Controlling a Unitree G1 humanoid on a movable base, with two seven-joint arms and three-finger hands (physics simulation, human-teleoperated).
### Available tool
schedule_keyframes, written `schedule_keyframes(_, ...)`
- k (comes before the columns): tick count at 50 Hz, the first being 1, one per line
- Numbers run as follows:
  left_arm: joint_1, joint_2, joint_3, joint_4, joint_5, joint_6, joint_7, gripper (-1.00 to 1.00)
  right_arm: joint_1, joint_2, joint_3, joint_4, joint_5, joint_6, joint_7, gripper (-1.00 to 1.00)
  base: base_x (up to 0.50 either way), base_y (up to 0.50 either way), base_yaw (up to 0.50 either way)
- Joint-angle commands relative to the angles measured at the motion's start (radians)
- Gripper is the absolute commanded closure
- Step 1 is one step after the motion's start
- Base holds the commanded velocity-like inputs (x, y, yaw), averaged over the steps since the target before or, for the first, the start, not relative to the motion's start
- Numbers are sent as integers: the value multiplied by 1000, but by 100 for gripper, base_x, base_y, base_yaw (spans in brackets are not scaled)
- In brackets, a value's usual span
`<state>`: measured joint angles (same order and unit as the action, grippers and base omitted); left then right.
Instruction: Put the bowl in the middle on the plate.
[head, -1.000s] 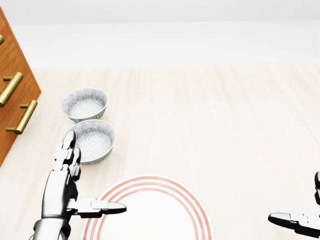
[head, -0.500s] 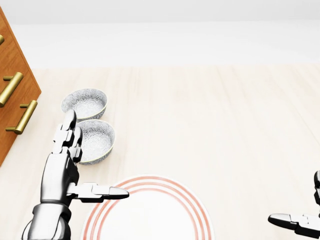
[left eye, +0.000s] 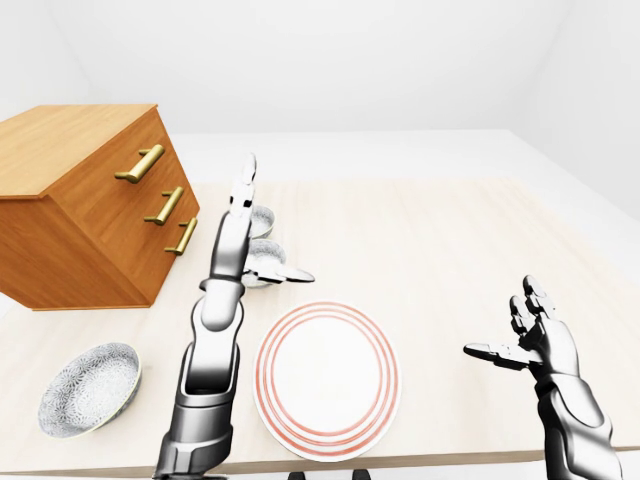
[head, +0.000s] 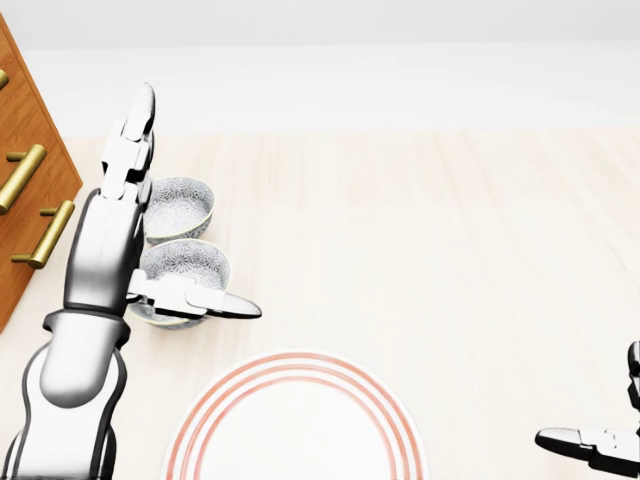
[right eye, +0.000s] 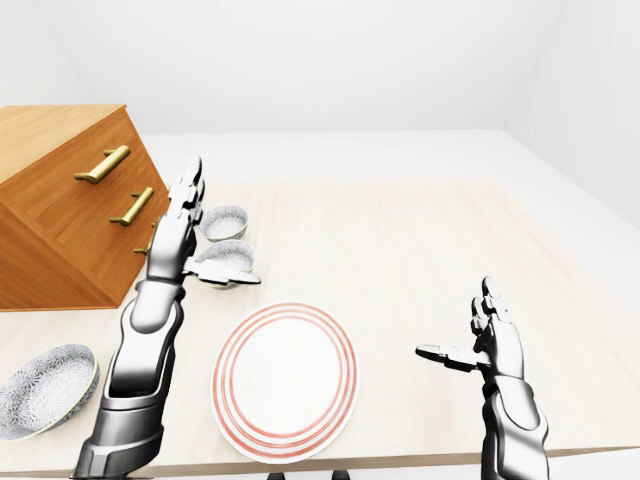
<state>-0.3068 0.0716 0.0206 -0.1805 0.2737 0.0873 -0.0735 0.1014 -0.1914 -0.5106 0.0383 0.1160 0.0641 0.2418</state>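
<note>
**Middle bowl on the table, open left hand beside it**

Nearest, at the bottom of the left-eye view, the red-ringed plate (left eye: 327, 380) is seen lying flat on the pale wooden table (left eye: 440, 250), with nothing on it. To its right the right hand (left eye: 537, 342) is held above the table, well apart from the plate. Its fingers are spread and nothing is grasped. At the lower left a patterned near bowl (left eye: 88, 387) is seen upright, close to the table's edge.

Beyond the plate's upper-left rim, the middle bowl (head: 190, 265) is found upright on the table, apart from the plate. The left hand (head: 108, 245) is raised at this bowl's left side. Its fingers are stretched straight toward the top of the head view, and nothing is gripped. The thumb (head: 200, 298) is laid sideways across the bowl's lower rim, as the head view shows it. Whether the rim is touched cannot be told.

Just beyond, the far bowl (head: 178, 205) is seen, partly covered by the raised fingers. Farther left, a chest of drawers (left eye: 80, 210) with brass handles (left eye: 140, 163) is set on the table.
</note>
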Motion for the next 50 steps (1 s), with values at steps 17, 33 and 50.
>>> schedule_keyframes(17, -176, 27, -30, -16, 372, 0, -160, -100, 1, -5, 4, 4, 1, -4, -5, -100, 0, 0, 0)
schedule_keyframes(33, -161, 54, -9, 54, 541, 0, -226, -100, 15, 14, -6, -60, 34, -6, 33, -100, 0, 0, 0)
schedule_keyframes(50, -133, 86, -11, 116, 639, 0, -322, -100, 7, 7, 1, -28, 21, -19, 23, -100, 0, 0, 0)
